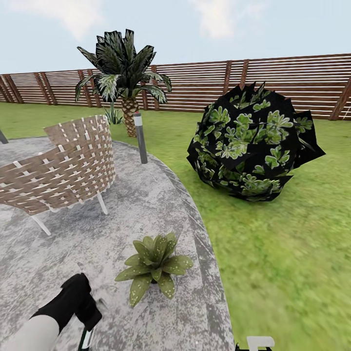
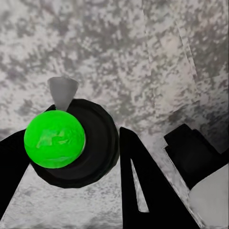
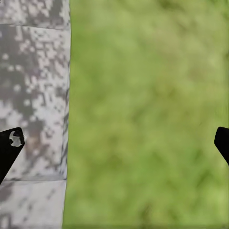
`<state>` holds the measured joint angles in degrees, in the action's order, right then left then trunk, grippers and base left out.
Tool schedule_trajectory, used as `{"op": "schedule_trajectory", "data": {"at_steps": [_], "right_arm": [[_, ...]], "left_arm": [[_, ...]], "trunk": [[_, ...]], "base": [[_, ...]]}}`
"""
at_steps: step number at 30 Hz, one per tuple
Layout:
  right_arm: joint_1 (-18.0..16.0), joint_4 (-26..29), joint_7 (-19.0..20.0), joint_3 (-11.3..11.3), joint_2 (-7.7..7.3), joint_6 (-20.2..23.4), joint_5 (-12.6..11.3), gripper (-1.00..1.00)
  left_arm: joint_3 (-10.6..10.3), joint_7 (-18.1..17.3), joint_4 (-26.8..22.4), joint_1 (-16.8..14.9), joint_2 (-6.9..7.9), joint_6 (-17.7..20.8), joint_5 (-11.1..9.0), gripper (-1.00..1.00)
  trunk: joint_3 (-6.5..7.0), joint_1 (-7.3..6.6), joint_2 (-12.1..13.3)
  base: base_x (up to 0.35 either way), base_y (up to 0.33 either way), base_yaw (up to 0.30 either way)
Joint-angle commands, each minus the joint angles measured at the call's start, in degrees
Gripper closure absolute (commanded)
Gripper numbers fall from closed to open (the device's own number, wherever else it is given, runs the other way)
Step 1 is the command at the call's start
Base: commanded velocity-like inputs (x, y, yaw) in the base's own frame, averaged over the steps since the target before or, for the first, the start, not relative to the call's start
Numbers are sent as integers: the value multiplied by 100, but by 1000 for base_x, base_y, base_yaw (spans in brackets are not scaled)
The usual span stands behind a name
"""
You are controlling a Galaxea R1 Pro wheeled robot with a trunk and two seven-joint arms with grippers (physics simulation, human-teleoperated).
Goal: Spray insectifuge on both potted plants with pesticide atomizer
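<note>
One potted plant (image 1: 154,265), a low rosette of pointed green leaves, stands on the grey paved patio (image 1: 146,204) near its curved edge. My left arm (image 1: 68,304) is low at the front left, just short of the plant. In the left wrist view my left gripper (image 2: 71,138) is shut on the pesticide atomizer (image 2: 55,139), which has a bright green top, a round black body and a grey nozzle (image 2: 62,91). It hangs over bare paving. My right gripper (image 3: 119,143) is open and empty, over the line where paving meets grass.
A wicker chair (image 1: 63,165) stands on the patio at left, and a short grey lamp post (image 1: 141,136) at its rim. On the lawn are a dark leafy bush (image 1: 251,141) at right and a palm (image 1: 124,73) at the back. A slatted wooden fence (image 1: 273,80) closes the garden.
</note>
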<state>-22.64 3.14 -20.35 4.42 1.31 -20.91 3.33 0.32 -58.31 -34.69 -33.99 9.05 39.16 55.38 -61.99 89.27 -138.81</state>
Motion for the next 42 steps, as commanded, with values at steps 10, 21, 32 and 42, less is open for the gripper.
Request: {"op": "schedule_trajectory", "data": {"at_steps": [10,21,32,42], "right_arm": [[-4,-6,-56,46,1,11,39,-100],[-4,2,-65,43,1,13,25,-100],[-4,2,-65,41,1,17,19,-100],[-4,-6,-65,50,1,17,28,-100]], "left_arm": [[-66,-1166,-17,-662,217,-373,184,100],[-132,-2101,-24,-1052,221,-1212,990,100],[-136,-2103,-28,-1057,204,-1198,992,100],[-155,-2110,-29,-1044,209,-1265,1273,100]], "trunk": [[-5,-1,-2],[-5,-1,-2],[-5,-1,-2],[-5,-1,-2]], "base": [[0,0,0],[0,1,-10],[216,154,-236],[147,85,-11]]}}
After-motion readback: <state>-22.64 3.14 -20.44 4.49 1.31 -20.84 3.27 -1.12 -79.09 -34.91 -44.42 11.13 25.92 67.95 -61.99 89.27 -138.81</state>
